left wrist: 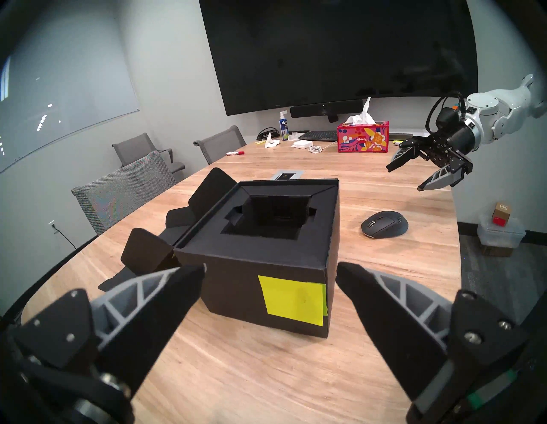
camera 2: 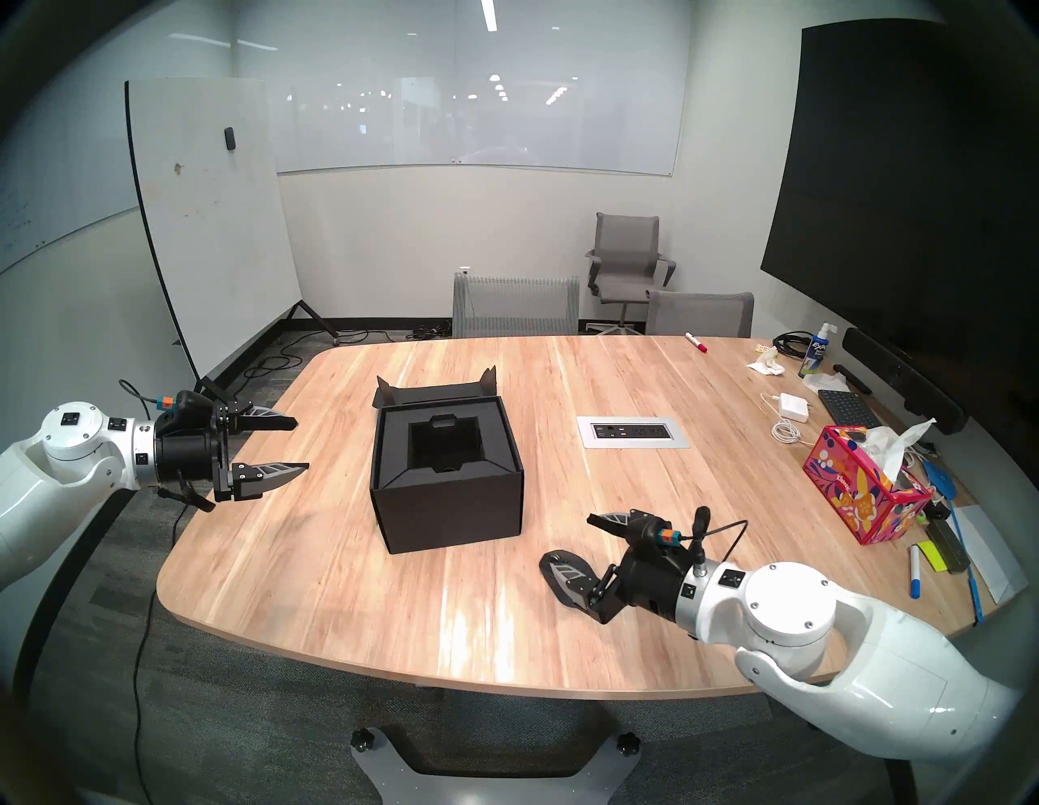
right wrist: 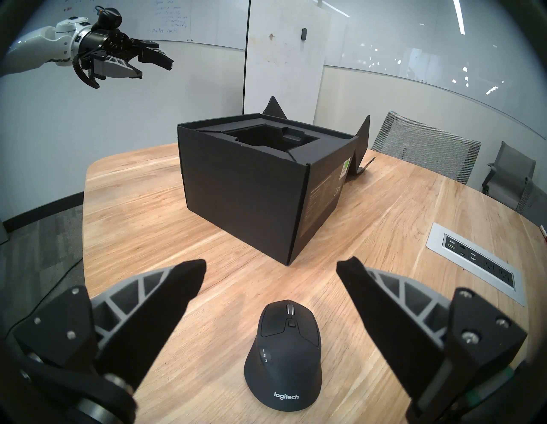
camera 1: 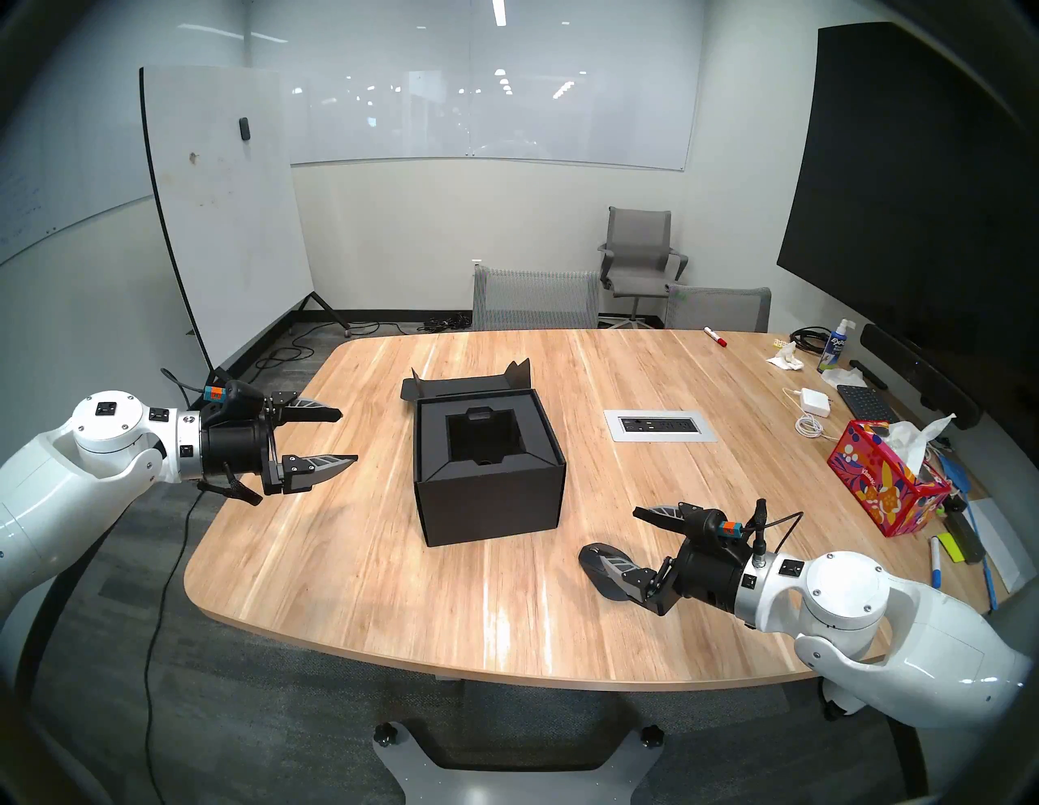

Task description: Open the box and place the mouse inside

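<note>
At lower centre of the right wrist view, the mouse [right wrist: 283, 356] lies between the right pincer [right wrist: 270, 276]'s spread, empty jaws; it should drop squarely, then squeeze gently; the left pincer [camera 1: 348, 437] is released too.

A rounded wooden bench [camera 1: 348, 568] fills a small meeting room with pale walls and grey carpet [camera 1: 236, 725]. A freestanding whiteboard [camera 1: 225, 208] leans in the far left corner, a glass board [camera 1: 489, 84] spans the back wall, and a large dark screen [camera 1: 922, 185] hangs on the right. Three grey mesh chairs [camera 1: 641, 253] stand behind the bench, and a ceiling strip light [camera 1: 498, 10] glows overhead.
</note>
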Motion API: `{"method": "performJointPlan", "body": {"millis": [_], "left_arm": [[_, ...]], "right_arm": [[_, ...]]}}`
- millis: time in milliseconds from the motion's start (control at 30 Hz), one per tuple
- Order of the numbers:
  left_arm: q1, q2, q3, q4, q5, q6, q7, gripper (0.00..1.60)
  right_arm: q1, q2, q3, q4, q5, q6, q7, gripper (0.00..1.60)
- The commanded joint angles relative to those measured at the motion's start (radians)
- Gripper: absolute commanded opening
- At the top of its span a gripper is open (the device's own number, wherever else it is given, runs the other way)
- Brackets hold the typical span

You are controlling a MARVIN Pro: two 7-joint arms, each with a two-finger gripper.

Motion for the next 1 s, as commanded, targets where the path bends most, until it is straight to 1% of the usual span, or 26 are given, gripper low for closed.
{"method": "performJointPlan", "body": {"millis": [0, 967], "left_arm": [[-0.017, 0.0, -0.013, -0.006, -0.004, -0.003, 0.001, 1.6], [-0.018, -0.001, -0.012, -0.006, -0.004, -0.003, 0.0, 1.6]], "right_arm": [[0.006, -0.002, 0.004, -0.015, -0.002, -0.009, 0.001, 1.6], [0.005, -0.002, 0.004, -0.015, -0.002, -0.009, 0.001, 1.6]]}}
